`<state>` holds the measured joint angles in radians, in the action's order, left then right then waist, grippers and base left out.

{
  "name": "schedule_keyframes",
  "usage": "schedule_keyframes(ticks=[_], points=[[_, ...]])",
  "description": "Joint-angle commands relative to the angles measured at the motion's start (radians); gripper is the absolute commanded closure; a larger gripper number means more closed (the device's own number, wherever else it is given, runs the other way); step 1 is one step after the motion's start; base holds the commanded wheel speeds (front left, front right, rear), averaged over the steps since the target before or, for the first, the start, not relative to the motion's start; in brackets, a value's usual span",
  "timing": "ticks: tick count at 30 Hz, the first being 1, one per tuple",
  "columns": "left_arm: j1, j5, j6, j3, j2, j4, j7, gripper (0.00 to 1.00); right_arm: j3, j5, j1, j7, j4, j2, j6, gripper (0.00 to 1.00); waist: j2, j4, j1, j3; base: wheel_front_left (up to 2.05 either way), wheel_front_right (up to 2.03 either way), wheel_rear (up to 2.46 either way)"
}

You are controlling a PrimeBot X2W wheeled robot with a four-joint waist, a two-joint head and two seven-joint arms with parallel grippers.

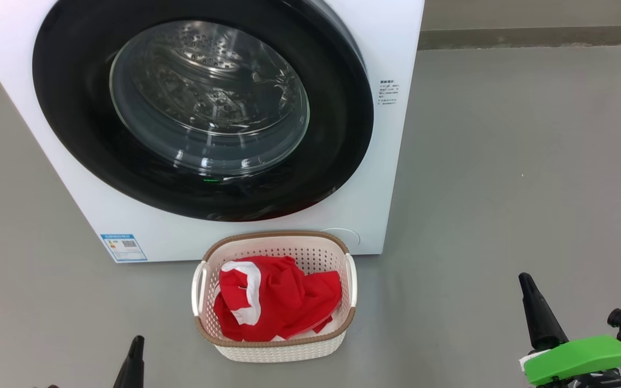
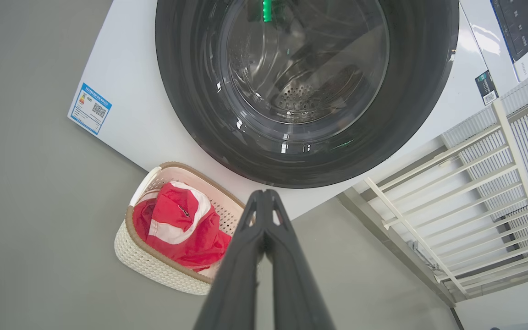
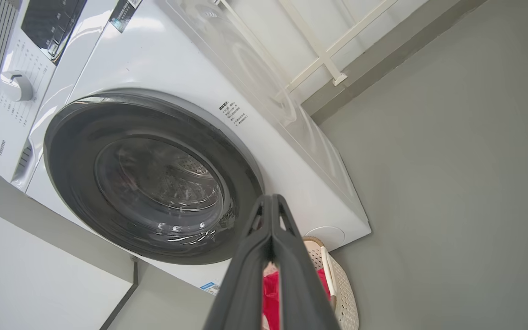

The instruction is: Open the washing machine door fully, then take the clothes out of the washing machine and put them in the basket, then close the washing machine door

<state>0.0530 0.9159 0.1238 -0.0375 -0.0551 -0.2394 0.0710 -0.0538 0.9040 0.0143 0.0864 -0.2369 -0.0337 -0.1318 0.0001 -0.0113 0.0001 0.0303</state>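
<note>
**red laundry in the basket, round door closed over the drum**

heaped in the small cream-white perforated plastic basket (image 1: pixel 278 353): bright red fabric clothes (image 1: pixel 278 304) with white patches, soft and crumpled, covering its floor and lying below the brown woven-look rim. set on the floor just in front of the big white boxy washing machine (image 1: pixel 391 54), beneath the lower edge of the large round washing machine door (image 1: pixel 208 102); touching the front panel or not, cannot tell. pressed flat against that front, the door: wide glossy black rim, bulging clear glass bowl, perforated steel drum (image 1: pixel 197 59) visible through it.

smooth matt grey floor (image 1: pixel 504 188) stretching on both sides of the basket and broad to the right of the machine, as far as a darker skirting strip (image 1: pixel 537 36) along the wall.

left gripper (image 1: pixel 135 355) low at the head view's bottom edge, left of the basket and apart from it, two long dark fingers pressed tip to tip with nothing between. right gripper (image 1: pixel 531 302) over the grey floor well right of the basket, fingers likewise pinched together, empty, bright green plastic part (image 1: pixel 580 355) at its base.
</note>
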Motion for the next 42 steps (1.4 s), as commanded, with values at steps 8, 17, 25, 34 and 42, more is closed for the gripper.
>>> schedule_keyframes(ticks=[8,17,25,34,42], points=[[-0.066,0.103,0.004,-0.031,-0.009,0.016,-0.026,1.00,-0.002,0.111,-0.060,-0.027,0.019,-0.019,0.001,1.00,-0.0001,0.001,-0.0001,-0.004,0.00,0.00,0.00],[-0.081,0.199,0.004,-0.038,-0.007,0.013,-0.052,1.00,-0.010,0.209,-0.070,-0.053,0.015,-0.020,0.001,1.00,-0.0001,0.003,-0.0001,-0.009,0.00,0.00,0.00],[-0.095,0.285,0.005,-0.045,-0.005,0.010,-0.075,1.00,-0.016,0.297,-0.079,-0.077,0.011,-0.021,0.001,1.00,-0.0001,0.004,-0.0001,-0.013,0.00,0.00,0.00],[-0.111,0.381,0.005,-0.053,-0.002,0.006,-0.101,1.00,-0.024,0.395,-0.089,-0.104,0.007,-0.022,0.001,1.00,-0.0001,0.006,-0.0001,-0.018,0.00,0.00,0.00],[-0.123,0.455,0.006,-0.058,-0.001,0.003,-0.121,1.00,-0.030,0.471,-0.096,-0.125,0.003,-0.022,0.001,1.00,-0.0001,0.007,-0.0001,-0.022,0.00,0.00,0.00]])
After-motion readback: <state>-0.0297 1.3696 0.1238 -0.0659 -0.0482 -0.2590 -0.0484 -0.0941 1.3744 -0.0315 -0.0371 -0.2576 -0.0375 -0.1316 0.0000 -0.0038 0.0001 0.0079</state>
